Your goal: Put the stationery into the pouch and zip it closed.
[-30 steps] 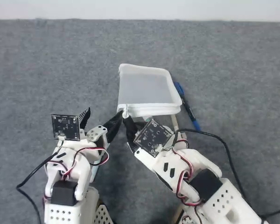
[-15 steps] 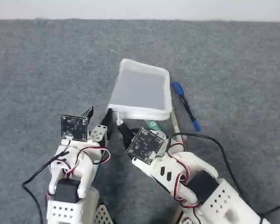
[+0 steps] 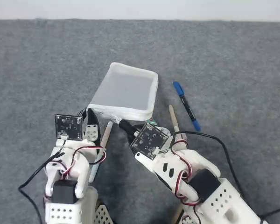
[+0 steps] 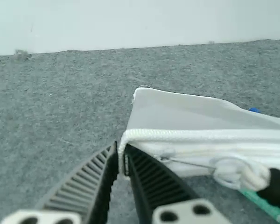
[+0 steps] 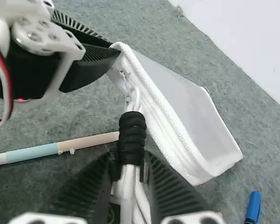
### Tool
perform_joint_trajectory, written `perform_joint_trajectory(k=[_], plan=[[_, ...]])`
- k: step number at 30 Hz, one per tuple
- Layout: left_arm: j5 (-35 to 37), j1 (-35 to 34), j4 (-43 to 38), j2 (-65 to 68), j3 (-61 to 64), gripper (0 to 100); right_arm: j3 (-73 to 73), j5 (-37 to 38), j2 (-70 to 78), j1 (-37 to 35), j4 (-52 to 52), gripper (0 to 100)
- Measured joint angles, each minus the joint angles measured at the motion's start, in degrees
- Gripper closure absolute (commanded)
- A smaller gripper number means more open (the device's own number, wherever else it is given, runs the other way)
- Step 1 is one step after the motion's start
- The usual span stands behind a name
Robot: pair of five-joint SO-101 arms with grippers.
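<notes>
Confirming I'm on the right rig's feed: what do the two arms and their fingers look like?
The left arm and right arm are white plastic, with perforated bases. Red, black and white wires loop along each, plus a black cable. Each wrist carries a dark square circuit board. The fingers are black and ribbed.

We see a grey, felt-like carpeted surface [image 3: 42, 60] stretching back under soft, even light to a plain white wall [image 3: 140, 8] that runs straight along its far edge.
</notes>
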Motion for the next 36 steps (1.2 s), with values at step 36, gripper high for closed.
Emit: perform_joint_trajectory(k=[36], plan=[[0.0,-5.5,7.1,0.0,-4.5,98,-1.0,-9.3,-0.1,21.7,0.0,99.4]])
